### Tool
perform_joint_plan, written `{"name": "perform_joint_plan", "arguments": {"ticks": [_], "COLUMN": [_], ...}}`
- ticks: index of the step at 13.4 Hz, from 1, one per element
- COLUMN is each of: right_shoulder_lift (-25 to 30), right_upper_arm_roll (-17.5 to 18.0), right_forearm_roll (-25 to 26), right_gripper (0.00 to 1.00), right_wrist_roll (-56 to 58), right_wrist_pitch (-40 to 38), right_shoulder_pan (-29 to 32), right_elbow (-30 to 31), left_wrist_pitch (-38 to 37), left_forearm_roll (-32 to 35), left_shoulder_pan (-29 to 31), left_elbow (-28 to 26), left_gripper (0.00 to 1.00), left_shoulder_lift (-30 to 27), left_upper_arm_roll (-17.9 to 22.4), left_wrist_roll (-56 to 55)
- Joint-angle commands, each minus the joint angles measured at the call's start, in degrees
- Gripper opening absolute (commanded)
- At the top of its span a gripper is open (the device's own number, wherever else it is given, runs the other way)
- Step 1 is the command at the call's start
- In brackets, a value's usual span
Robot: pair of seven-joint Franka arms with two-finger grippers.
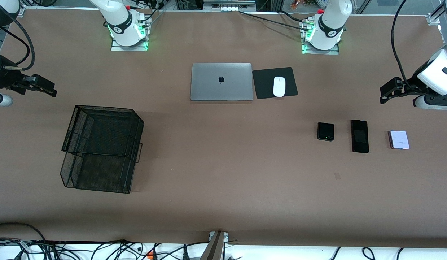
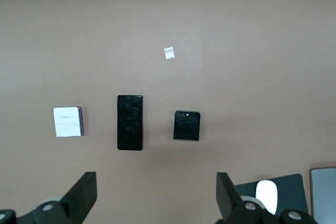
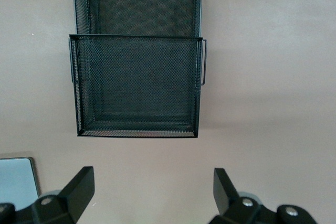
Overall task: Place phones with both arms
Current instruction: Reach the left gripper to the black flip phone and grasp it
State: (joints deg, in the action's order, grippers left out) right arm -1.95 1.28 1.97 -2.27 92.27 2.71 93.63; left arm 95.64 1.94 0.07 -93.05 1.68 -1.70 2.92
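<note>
Three phones lie in a row on the brown table toward the left arm's end: a small squarish black one with a green dot [image 1: 325,131] [image 2: 186,126], a long slim black slab [image 1: 359,136] [image 2: 129,122], and a small pale lilac-white one [image 1: 399,139] [image 2: 68,121]. My left gripper [image 1: 385,94] [image 2: 156,192] is open and empty, up in the air at the left arm's end of the table, apart from the phones. My right gripper [image 1: 50,90] [image 3: 152,190] is open and empty, up in the air at the right arm's end, close to the mesh tray.
A black wire-mesh two-tier tray [image 1: 100,148] [image 3: 137,59] stands toward the right arm's end. A closed grey laptop [image 1: 221,82] lies mid-table near the bases, beside a black mouse pad [image 1: 265,83] with a white mouse [image 1: 279,86]. A small pale patch [image 2: 169,53] marks the table.
</note>
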Motion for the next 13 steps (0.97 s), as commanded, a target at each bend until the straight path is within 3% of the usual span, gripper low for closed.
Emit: {"name": "perform_joint_plan", "arguments": {"ticks": [1,6,9,11,13], "right_shoulder_lift": [0.98,0.89,0.89,0.89,0.89], "right_upper_arm_roll": [0.39,0.48,0.48,0.48,0.48], "right_forearm_roll": [-1.09,-1.09,-1.09,-1.09,-1.09], "right_gripper": [1.00,1.00,1.00,1.00,1.00], "right_wrist_roll": [-0.63,-0.54,-0.54,-0.54,-0.54], "right_wrist_pitch": [-0.43,-0.25,-0.25,-0.25,-0.25], "right_shoulder_pan": [0.63,0.63,0.54,0.54,0.54], "right_elbow": [-0.03,0.06,-0.03,0.06,0.06], "left_wrist_pitch": [-0.81,-1.86,-7.81,-12.48,-12.06], "left_forearm_roll": [-1.06,-1.50,-1.07,-1.15,-1.50], "left_shoulder_pan": [0.99,1.08,1.08,0.99,0.64], "left_elbow": [0.32,0.50,0.50,0.15,-0.38], "left_gripper": [1.00,1.00,1.00,1.00,1.00], "left_shoulder_lift": [-0.36,0.17,0.26,3.83,9.45], "left_upper_arm_roll": [-0.76,-0.50,-0.40,-0.75,-0.84], "left_wrist_roll": [0.88,-2.36,-3.27,-2.92,-2.92]}}
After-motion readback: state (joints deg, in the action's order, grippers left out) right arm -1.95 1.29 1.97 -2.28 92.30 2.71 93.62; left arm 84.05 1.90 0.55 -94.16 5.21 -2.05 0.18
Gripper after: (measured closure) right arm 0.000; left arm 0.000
